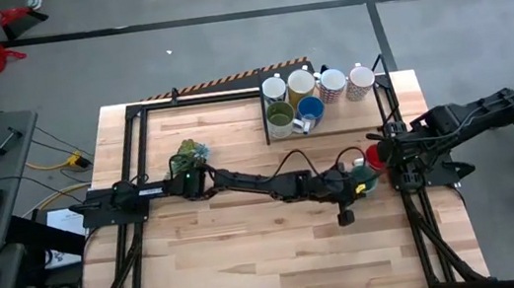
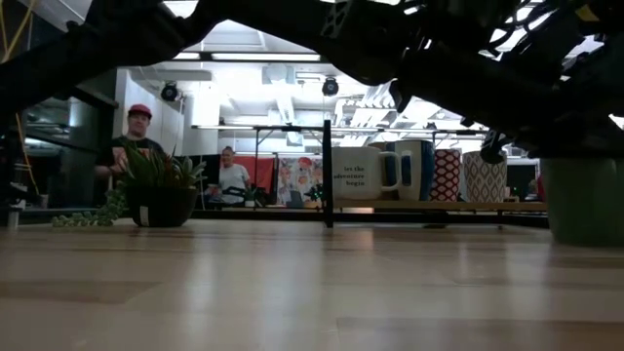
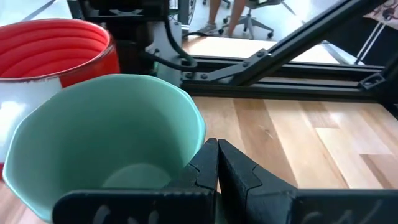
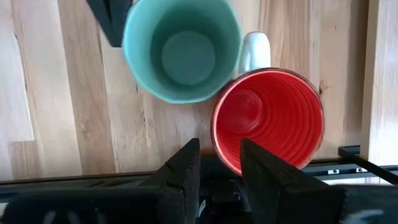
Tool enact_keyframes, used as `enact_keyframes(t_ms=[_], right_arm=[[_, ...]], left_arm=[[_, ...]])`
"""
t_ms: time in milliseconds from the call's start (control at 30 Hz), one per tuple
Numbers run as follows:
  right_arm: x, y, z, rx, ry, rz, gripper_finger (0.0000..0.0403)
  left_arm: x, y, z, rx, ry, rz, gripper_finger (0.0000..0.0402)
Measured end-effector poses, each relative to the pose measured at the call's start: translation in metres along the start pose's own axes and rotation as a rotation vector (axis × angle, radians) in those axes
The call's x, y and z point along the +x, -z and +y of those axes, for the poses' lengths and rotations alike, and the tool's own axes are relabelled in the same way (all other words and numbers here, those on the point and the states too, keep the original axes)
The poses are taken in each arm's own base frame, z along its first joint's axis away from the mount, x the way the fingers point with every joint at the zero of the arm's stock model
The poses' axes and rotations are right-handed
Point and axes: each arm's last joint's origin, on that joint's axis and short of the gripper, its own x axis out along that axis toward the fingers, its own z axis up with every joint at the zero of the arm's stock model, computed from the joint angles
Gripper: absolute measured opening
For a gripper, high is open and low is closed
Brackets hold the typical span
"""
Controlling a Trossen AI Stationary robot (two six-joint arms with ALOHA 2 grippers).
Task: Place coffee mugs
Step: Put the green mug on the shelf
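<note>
Wooden bench (image 1: 253, 264) seen from above, with both dark arms meeting at its right-hand side. The left arm reaches across the middle of the bench; its left tool (image 3: 216, 163) is pressed fully together beside the rim of the teal mug (image 4: 181, 48), whose wall lies just next to the closed fingers (image 3: 245, 177). Whether the tool pinches the rim or only touches it cannot be told.

The red mug (image 4: 268, 118) stands upright against the teal mug, the two rims touching, close to the black frame rail (image 3: 292, 74) at the bench's right edge. A white handle (image 4: 254, 51) shows between the two mugs. The right tool (image 4: 219, 163) hovers directly over the red mug, its fingers part-way apart and straddling the near rim, one finger (image 4: 181, 167) outside the wall; contact with the rim is not clear.

Six further mugs (image 1: 317, 86) stand grouped on a raised tray (image 1: 372, 114) at the far right corner, well apart from the two tools. A small potted plant (image 1: 191, 153) sits near the bench's far left. In the room beyond, people (image 2: 136, 141) are visible.
</note>
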Motion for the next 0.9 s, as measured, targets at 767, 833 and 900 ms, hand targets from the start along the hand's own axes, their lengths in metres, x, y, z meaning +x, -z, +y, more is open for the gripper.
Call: enact_keyframes(t_ms=[767, 833, 900], right_arm=[[0.0, 0.001, 0.0, -0.003, -0.008, 0.013, 0.0094], [0.0, 0.001, 0.0, -0.001, -0.008, 0.014, 0.0094], [0.0, 0.001, 0.0, 0.0, -0.008, 0.014, 0.0094]], left_arm=[[-0.001, 0.003, 0.03, -0.046, -0.15, 0.065, 0.0], [-0.001, 0.003, 0.032, -0.048, -0.157, 0.065, 0.0], [-0.001, 0.003, 0.034, -0.05, -0.16, 0.065, 0.0]])
